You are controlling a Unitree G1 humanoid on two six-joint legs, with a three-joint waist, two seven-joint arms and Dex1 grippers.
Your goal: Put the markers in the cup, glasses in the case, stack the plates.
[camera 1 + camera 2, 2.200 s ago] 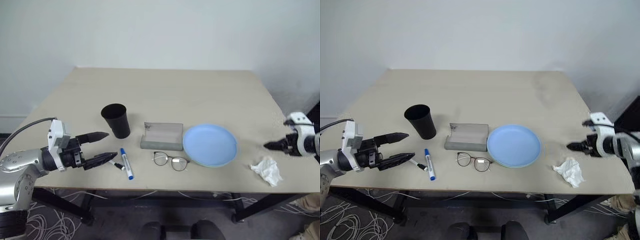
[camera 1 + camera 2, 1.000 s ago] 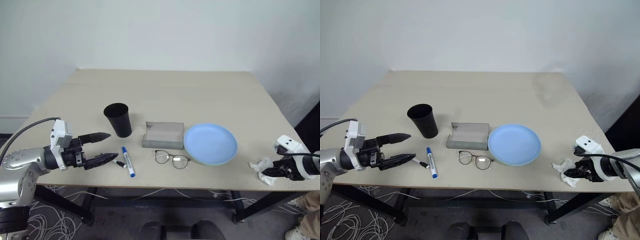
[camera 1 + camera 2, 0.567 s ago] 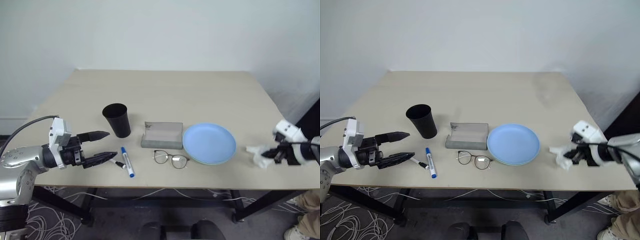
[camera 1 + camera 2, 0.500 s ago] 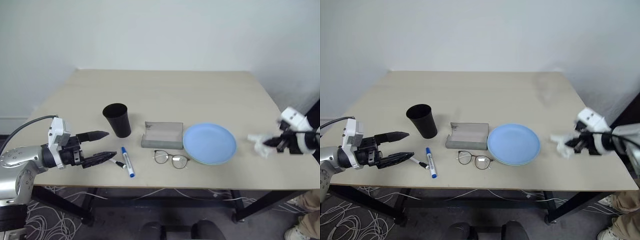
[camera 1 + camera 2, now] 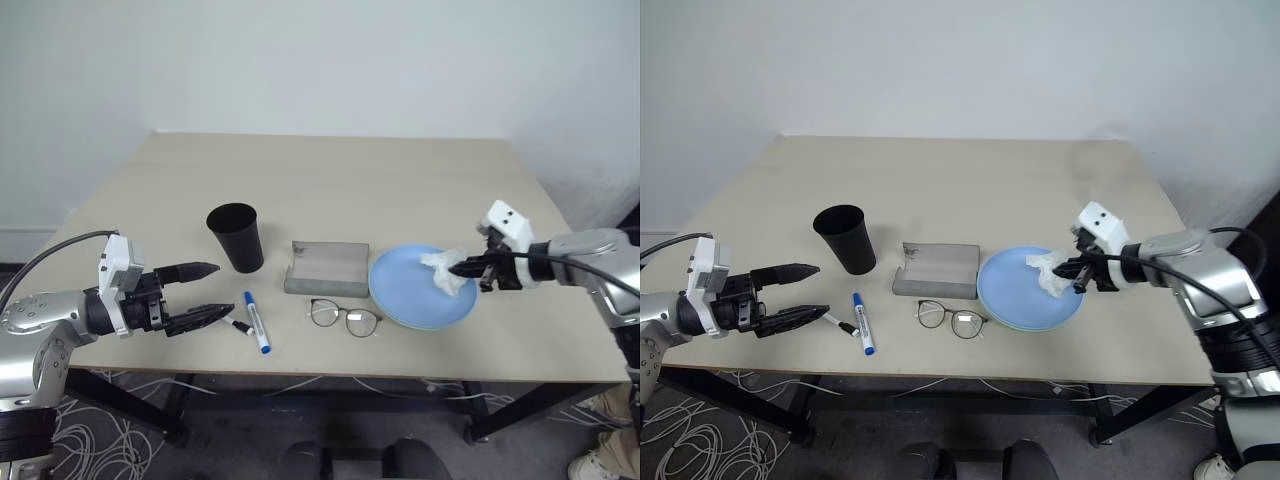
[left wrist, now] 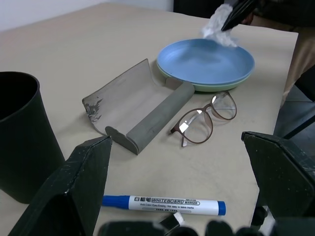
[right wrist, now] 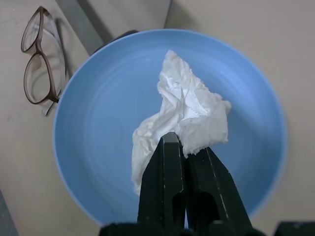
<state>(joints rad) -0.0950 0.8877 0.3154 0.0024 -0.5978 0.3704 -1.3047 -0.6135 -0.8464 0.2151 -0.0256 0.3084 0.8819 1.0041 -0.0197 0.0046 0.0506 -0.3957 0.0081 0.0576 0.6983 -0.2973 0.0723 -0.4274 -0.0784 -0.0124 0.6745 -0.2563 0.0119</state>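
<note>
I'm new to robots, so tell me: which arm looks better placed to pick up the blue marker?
Left. The left gripper hangs open right beside the blue marker, while the right gripper is shut on the tissue over the blue plate.

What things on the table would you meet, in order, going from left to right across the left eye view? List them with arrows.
Left end effector → black cup → blue marker → grey case → blue plate → white tissue → right end effector.

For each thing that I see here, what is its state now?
Cup: upright, empty.
Case: open, empty.
Glasses: unfolded, on table.
Plates: stacked, blue on green.
Tissue: pinched above plates.
Blue marker: capped, lying flat.
Left gripper: open.
Right gripper: shut on tissue.
</note>
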